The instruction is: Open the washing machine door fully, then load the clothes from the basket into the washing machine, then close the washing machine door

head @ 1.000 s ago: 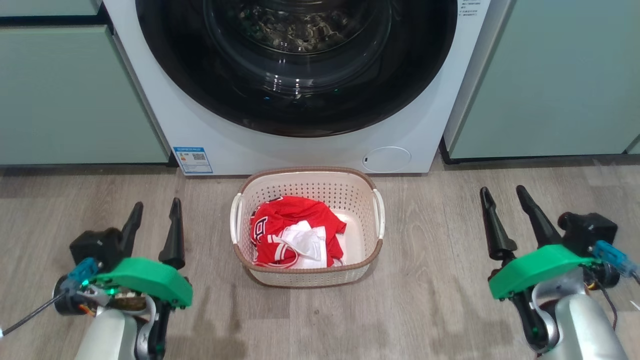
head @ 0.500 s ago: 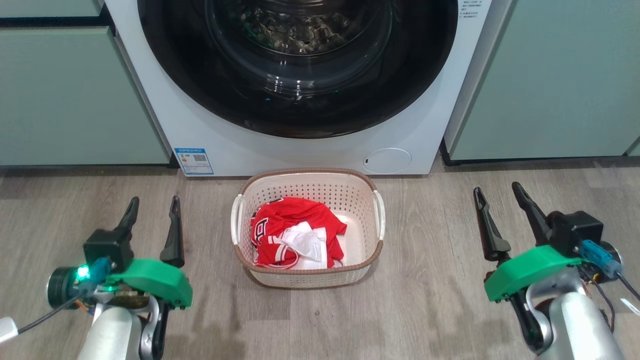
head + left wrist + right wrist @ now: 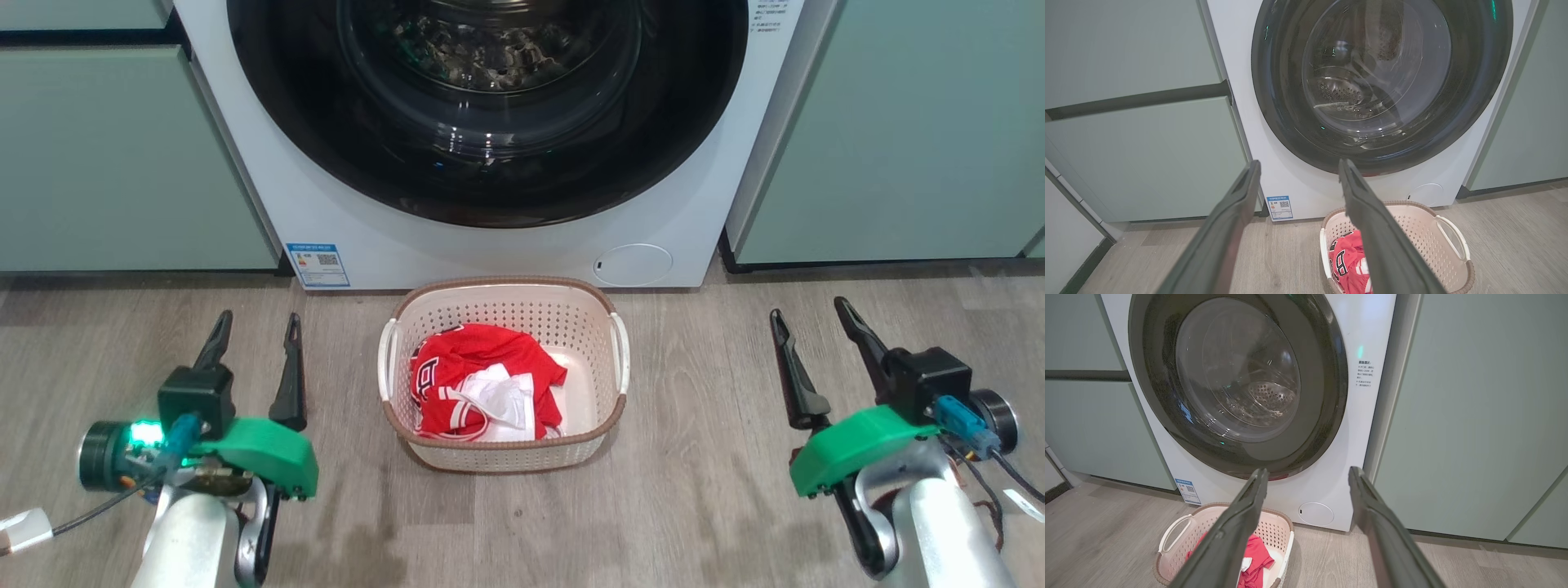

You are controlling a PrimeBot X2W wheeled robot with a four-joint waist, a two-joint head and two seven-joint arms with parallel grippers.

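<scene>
Left tool [image 3: 258, 317] forward; clothes [image 3: 1345, 263]: "B", perhaps

The washing machine [image 3: 375, 237] is a white front-loader filling the upper centre of the head view, with a blue energy sticker [image 3: 318, 264] at its lower left corner and a round white filter cover [image 3: 633, 264] at its lower right; the washing machine door [image 3: 490, 122], round and glossy black with a bulging clear glass bowl at its centre, sits shut, flush against the front; the basket [image 3: 502, 283], cream perforated plastic with a brown rim and white side handles, stands upright at mid-frame, just in front of the machine's base; the clothes [image 3: 478, 359], a crumpled bright red garment with white trim and a white piece on top, lie in the basket's left half.
</scene>
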